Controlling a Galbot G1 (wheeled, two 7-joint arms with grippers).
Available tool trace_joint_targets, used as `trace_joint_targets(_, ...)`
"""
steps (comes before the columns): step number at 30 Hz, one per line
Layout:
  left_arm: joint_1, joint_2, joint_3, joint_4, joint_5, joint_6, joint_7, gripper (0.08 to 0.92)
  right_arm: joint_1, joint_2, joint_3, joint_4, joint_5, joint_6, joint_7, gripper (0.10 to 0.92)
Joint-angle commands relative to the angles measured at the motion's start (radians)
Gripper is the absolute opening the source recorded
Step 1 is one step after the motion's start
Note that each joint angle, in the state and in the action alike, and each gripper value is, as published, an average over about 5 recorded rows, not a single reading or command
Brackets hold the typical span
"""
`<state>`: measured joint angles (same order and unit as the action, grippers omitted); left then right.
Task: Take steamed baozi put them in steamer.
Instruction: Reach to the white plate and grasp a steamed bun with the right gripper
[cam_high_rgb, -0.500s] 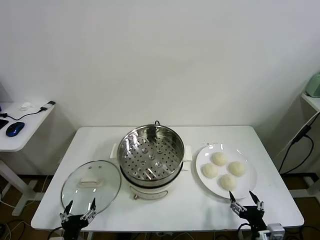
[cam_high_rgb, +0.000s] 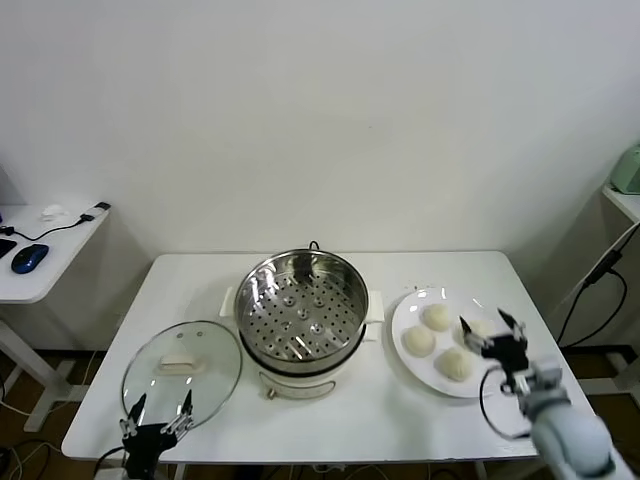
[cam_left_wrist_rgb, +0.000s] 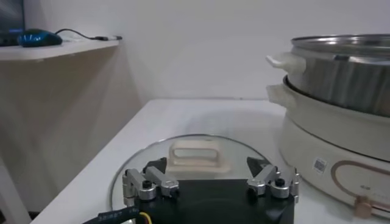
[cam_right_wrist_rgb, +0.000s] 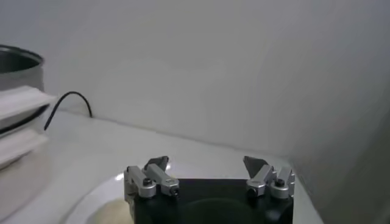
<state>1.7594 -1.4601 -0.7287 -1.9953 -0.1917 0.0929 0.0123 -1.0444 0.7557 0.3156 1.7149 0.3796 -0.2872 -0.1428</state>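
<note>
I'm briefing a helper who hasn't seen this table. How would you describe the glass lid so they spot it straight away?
Start at the steamer, the shiny steel pot in the middle of the white table. On the robot's left of it, near the table's front edge, the glass lid lies flat. Unlike the white plate on the other side, it is see-through with a cream handle in its middle and carries no buns.

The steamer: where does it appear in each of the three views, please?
Head view: the steamer stands mid-table, between glass lid and plate.
Left wrist view: at the picture's right side, beyond the lid.
Right wrist view: only its edge, far left.
Shared landmark: the steamer's cream side handle.
</note>
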Motion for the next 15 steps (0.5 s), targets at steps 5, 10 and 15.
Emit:
trace_joint_targets(5, 0.004, 0.000, -0.003, -0.013, 0.002, 0.001, 0.000, 0.823, 0.865, -0.383, -0.858, -0.264, -0.041, 0.003, -0.474, 0.823)
trace_joint_targets(10, 0.004, -0.004, 0.003, -0.012, 0.008, -0.001, 0.002, 0.823, 1.348, -0.325, -1.384, -0.446, -0.079, 0.183, -0.794, 0.823)
trace_joint_targets(15, 0.002, -0.003, 0.005, -0.006, 0.013, -0.003, 0.004, 0.823, 1.613, -0.200, -1.693, -0.571, -0.083, 0.269, -0.976, 0.823)
